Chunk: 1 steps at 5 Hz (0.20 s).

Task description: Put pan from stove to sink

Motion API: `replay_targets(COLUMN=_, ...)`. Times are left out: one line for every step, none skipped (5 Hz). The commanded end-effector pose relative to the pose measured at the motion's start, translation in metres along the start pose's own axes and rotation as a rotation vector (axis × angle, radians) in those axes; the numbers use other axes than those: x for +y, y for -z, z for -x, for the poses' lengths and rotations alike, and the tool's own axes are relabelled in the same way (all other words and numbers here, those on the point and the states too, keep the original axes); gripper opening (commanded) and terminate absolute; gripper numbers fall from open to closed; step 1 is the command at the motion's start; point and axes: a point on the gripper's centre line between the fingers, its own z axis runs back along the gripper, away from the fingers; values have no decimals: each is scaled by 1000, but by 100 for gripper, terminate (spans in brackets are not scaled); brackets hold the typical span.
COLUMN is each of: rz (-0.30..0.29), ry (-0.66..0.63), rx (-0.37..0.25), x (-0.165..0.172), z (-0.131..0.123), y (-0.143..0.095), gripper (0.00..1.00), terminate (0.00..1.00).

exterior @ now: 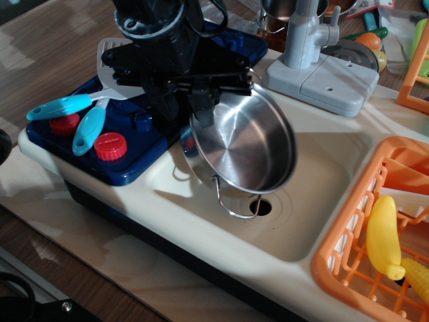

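The shiny steel pan (244, 144) hangs tilted inside the cream-white sink (315, 201), its open face turned toward the camera, its lower wire handle (236, 201) near the drain hole (261, 208). My black gripper (184, 107) is shut on the pan's upper-left rim, one finger (202, 111) inside the pan and one outside. The navy-blue stove (144, 127) with two red knobs (110, 145) lies to the left, partly hidden by my arm.
A blue-handled spatula (107, 57) and knife (67, 104) lie on the stove. A grey faucet (308, 40) stands behind the sink. An orange dish rack (348, 248) with a yellow banana (383, 238) sits at the right. Steel pots (285, 10) stand at the back.
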Motion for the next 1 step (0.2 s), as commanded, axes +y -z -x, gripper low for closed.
replay_targets(rz=9, ry=7, rx=-25, x=-2, z=-5, y=-5, gripper=100, terminate=100)
